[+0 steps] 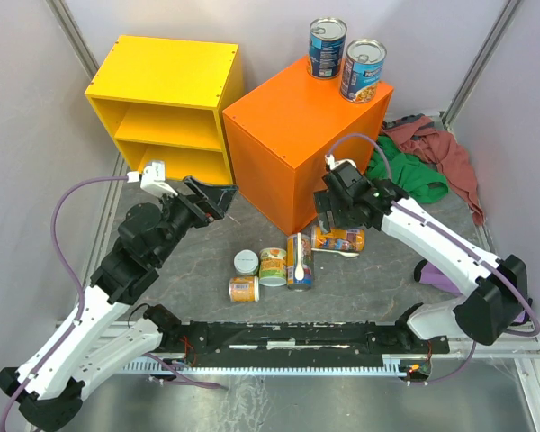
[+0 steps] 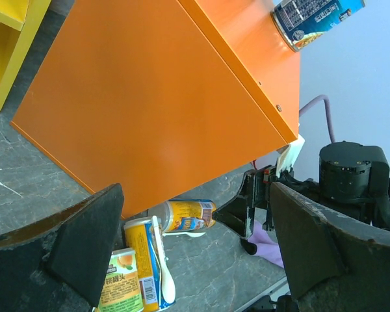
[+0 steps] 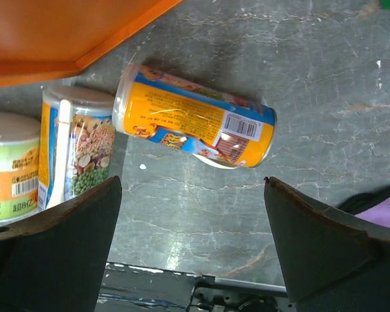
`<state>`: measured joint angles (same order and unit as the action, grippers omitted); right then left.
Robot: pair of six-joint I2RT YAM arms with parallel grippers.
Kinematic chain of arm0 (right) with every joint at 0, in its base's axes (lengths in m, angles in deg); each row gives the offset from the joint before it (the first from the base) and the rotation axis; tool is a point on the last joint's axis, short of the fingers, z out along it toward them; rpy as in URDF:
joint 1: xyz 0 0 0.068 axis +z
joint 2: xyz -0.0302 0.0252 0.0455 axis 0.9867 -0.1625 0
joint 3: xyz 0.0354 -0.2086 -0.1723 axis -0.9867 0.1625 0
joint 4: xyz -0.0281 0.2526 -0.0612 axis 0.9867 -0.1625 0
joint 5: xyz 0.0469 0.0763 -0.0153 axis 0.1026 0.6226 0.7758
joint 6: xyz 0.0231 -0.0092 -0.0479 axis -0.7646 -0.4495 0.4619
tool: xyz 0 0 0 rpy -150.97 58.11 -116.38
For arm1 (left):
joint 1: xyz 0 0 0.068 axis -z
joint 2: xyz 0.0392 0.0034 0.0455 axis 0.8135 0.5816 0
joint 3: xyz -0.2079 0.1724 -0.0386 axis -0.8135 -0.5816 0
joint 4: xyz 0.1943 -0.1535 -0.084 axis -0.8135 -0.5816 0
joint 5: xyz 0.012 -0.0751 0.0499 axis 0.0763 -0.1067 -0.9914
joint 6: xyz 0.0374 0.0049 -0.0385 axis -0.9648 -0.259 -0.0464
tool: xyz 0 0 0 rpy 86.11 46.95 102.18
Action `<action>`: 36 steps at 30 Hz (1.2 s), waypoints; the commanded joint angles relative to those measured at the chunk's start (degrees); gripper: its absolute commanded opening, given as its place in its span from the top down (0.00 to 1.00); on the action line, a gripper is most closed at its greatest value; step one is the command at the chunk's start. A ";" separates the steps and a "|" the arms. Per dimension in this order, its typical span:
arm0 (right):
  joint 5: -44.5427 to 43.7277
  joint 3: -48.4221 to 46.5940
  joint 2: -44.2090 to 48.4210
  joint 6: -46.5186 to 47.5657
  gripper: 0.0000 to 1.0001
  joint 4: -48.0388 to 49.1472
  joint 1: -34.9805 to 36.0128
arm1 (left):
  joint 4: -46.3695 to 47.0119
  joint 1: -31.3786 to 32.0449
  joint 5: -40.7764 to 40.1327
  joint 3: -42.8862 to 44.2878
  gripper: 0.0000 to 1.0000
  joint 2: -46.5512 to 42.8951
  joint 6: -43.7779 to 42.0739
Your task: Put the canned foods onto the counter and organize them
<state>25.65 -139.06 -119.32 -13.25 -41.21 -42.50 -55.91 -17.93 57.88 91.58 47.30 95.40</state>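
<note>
The orange counter (image 1: 297, 135) carries two upright blue-labelled cans (image 1: 327, 47) (image 1: 362, 69) on its far corner. On the floor in front of it a yellow can (image 1: 338, 239) lies on its side. A tall can with a white spoon (image 1: 299, 261), a green-labelled can (image 1: 273, 266) and a short can also lie on their sides, and another short can stands upright. My right gripper (image 1: 328, 219) is open just above the yellow can (image 3: 195, 117), which is beyond its fingertips (image 3: 192, 182). My left gripper (image 1: 218, 200) is open and empty beside the counter's side wall (image 2: 156, 97).
A yellow open shelf unit (image 1: 166, 103) stands left of the counter. Red and green clothes (image 1: 432, 157) are piled at the right, and a purple cloth (image 1: 441, 274) lies by the right arm. A black rail (image 1: 297, 342) runs along the near edge.
</note>
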 commanded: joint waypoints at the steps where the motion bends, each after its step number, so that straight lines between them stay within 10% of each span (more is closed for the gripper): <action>1: 4.64 -1.27 -0.05 6.56 0.02 2.95 0.47 | 0.17 0.23 0.61 -0.10 0.01 -1.47 1.83; 26: -3.47 3.68 -11.53 14.20 0.00 9.19 5.58 | -1.61 0.24 1.47 0.33 0.00 -0.53 1.62; 36: -6.55 4.38 -12.25 -3.31 0.00 8.73 3.26 | -1.50 0.23 2.89 -0.13 0.00 2.20 1.31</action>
<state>22.77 -134.73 -130.91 -7.22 -35.44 -38.01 -58.40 -17.93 59.32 90.92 49.16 95.45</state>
